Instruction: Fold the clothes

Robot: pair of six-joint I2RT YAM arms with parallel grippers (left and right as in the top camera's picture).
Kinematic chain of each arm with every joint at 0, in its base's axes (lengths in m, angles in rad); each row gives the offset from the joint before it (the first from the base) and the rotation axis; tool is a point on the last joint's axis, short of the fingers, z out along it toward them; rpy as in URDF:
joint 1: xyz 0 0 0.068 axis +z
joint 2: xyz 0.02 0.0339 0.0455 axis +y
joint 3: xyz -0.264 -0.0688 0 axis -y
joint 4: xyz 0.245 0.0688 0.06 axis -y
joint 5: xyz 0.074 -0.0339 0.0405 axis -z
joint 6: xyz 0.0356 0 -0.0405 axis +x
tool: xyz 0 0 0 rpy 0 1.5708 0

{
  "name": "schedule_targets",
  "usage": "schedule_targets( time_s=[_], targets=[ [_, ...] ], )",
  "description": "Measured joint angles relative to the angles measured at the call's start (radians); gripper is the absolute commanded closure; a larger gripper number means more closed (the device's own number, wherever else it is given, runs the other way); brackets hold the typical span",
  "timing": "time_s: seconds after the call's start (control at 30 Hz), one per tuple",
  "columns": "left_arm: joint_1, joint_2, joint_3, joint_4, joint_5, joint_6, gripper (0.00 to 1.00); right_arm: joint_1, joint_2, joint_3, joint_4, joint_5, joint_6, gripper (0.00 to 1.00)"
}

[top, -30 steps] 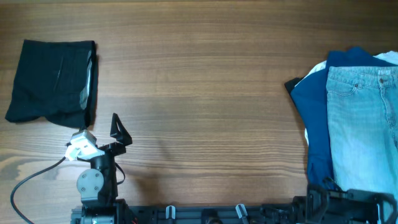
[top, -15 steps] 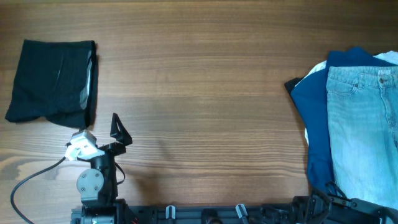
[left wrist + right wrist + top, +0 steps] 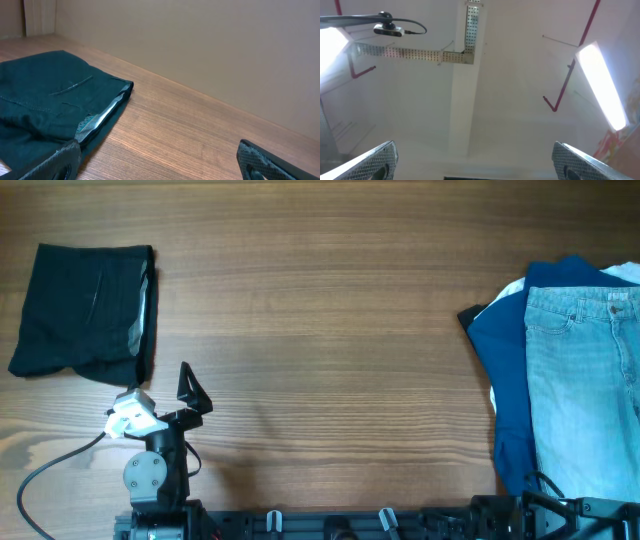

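Note:
The black garment (image 3: 85, 310) lies folded at the table's far left, with a strip of pale grey lining showing along its right edge. It also shows in the left wrist view (image 3: 50, 100), flat on the wood. My left gripper (image 3: 192, 390) is open and empty, just right of and nearer than the garment, not touching it. In the left wrist view the gripper (image 3: 155, 157) has its jaws wide apart over bare wood. My right gripper (image 3: 560, 502) sits at the bottom right edge. In the right wrist view it (image 3: 475, 160) points at the ceiling, open and empty.
A pile at the right edge holds light blue denim jeans (image 3: 585, 380) on a royal blue garment (image 3: 505, 350), with a bit of white cloth (image 3: 510, 288) beneath. A black cable (image 3: 50, 465) runs from the left arm's base. A wall (image 3: 225, 50) stands behind the table.
The right arm at the bottom right edge has drawn back, so less of it shows. The left arm and the garments have not moved.

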Motion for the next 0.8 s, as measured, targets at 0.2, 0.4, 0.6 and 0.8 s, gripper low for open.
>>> schedule_targets(
  time_s=[0.2, 0.4, 0.6, 0.8],
  targets=[
    [0.0, 0.0, 0.0, 0.0, 0.0, 0.0, 0.0, 0.0, 0.0, 0.0, -0.006, 0.011, 0.007, 0.0],
    [0.0, 0.0, 0.0, 0.0, 0.0, 0.0, 0.0, 0.0, 0.0, 0.0, -0.075, 0.014, 0.01, 0.0],
    [0.0, 0.0, 0.0, 0.0, 0.0, 0.0, 0.0, 0.0, 0.0, 0.0, -0.046, 0.015, 0.011, 0.0],
    [0.0, 0.0, 0.0, 0.0, 0.0, 0.0, 0.0, 0.0, 0.0, 0.0, 0.003, 0.014, 0.014, 0.0]
  ],
)
